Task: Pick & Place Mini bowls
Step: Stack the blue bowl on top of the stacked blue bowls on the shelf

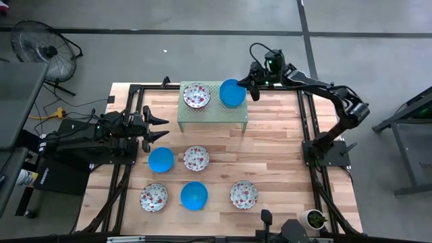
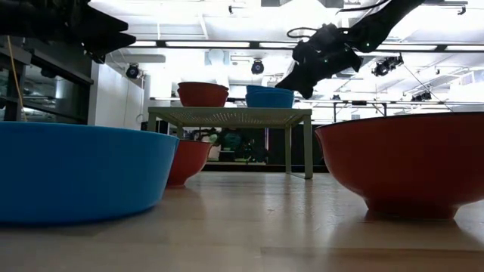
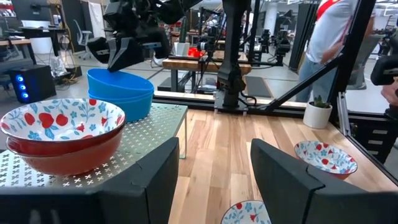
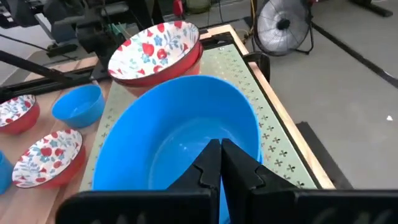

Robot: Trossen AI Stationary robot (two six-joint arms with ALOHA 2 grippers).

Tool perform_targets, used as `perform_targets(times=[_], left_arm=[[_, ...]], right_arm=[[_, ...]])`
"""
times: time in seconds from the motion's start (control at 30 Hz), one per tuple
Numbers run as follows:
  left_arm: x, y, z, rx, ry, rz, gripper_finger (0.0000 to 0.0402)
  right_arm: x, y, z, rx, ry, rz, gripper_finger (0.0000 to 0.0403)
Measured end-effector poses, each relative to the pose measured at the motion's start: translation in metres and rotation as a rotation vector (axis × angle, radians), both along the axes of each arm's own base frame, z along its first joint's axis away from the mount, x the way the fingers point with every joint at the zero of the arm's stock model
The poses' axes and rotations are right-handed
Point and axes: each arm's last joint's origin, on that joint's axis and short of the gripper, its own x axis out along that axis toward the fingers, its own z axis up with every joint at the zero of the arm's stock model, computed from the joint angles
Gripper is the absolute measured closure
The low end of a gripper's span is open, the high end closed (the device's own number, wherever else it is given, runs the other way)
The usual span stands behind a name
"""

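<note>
Step in hand: a placing, I'd say. The right gripper (image 1: 251,86) hangs at the far rim of the blue stack (image 1: 232,93) on the green rack (image 1: 212,116), which stands at the bench's far edge.
Right fingers: pressed together, seen in its wrist view just over the blue stack's inner wall (image 4: 186,140). Whether they pinch the rim or only hover there, I cannot tell.
Rack load: the blue stack looks like two bowls nested, judging by the left wrist view; beside it sits a floral stack (image 1: 196,95), also doubled.
Left gripper (image 1: 157,128): near the bench's left edge, fingers half open, holding nothing, pointing toward the rack.
Bowls on the bench: a blue bowl (image 1: 160,159) and a floral bowl (image 1: 196,158) mid-bench; nearer the front edge, a second floral bowl (image 1: 154,197), a second blue bowl (image 1: 194,194) and a third floral bowl (image 1: 244,194).
Next move: probably the right arm lifts clear of the rack, then one arm goes for a bench bowl; the rim must be taken squarely, as these shallow bowls could slide.
</note>
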Motion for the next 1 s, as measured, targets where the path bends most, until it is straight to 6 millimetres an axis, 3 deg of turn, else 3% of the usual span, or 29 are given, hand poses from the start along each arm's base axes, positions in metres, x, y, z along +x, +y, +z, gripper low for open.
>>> perform_targets(times=[0.27,0.57,1.0], left_arm=[[0.000,0.000,-0.001,-0.001,0.005,0.014,0.0207],[0.000,0.000,0.000,-0.003,-0.004,0.016,0.0207],[0.000,0.000,0.000,-0.004,-0.003,0.015,0.0207]], right_arm=[[0.000,-0.003,0.016,0.070,-0.029,-0.034,0.0403],[0.026,0.007,0.048,-0.039,-0.064,-0.032,0.0403],[0.075,0.002,0.036,0.004,0.092,-0.093,0.0403]])
